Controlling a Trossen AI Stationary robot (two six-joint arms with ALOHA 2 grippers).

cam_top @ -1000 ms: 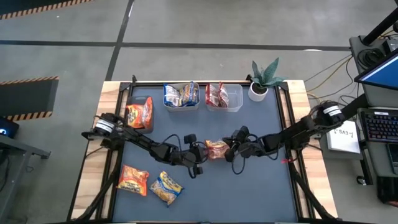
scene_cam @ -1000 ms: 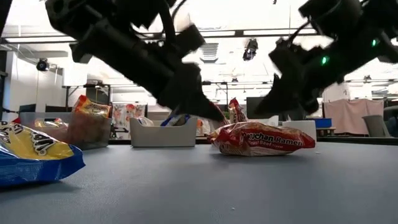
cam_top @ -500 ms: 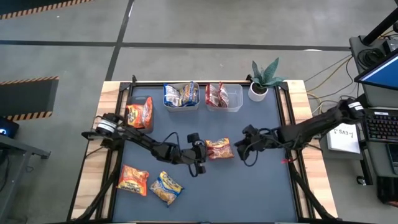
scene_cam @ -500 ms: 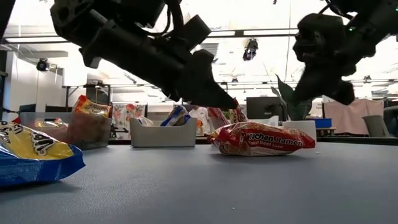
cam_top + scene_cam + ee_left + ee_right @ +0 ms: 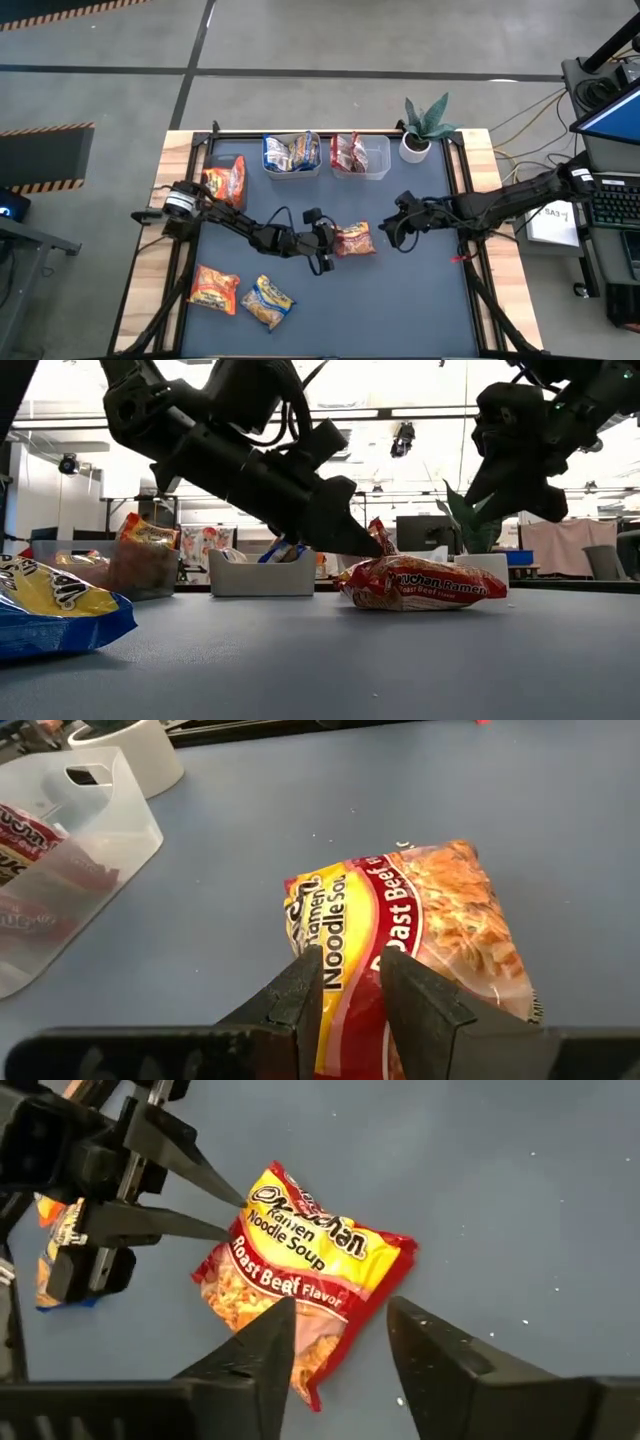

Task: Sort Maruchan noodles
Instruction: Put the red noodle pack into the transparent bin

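Since a second ago our right gripper [image 5: 402, 222] has retreated, open and empty; our left gripper [image 5: 326, 240], fingers narrowly parted, now reaches the red Roast Beef packet [image 5: 354, 240] mid-table, ready to grasp it.

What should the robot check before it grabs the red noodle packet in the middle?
1. Red packet lies flat on the table: ok.
2. Left gripper is at the packet's edge, fingers open: ok.
3. Packet's edge is really between the fingers: cannot tell.
4. Right gripper is off to the side, not touching the packet: ok.
5. Tub with the other red packets has room left: ok.
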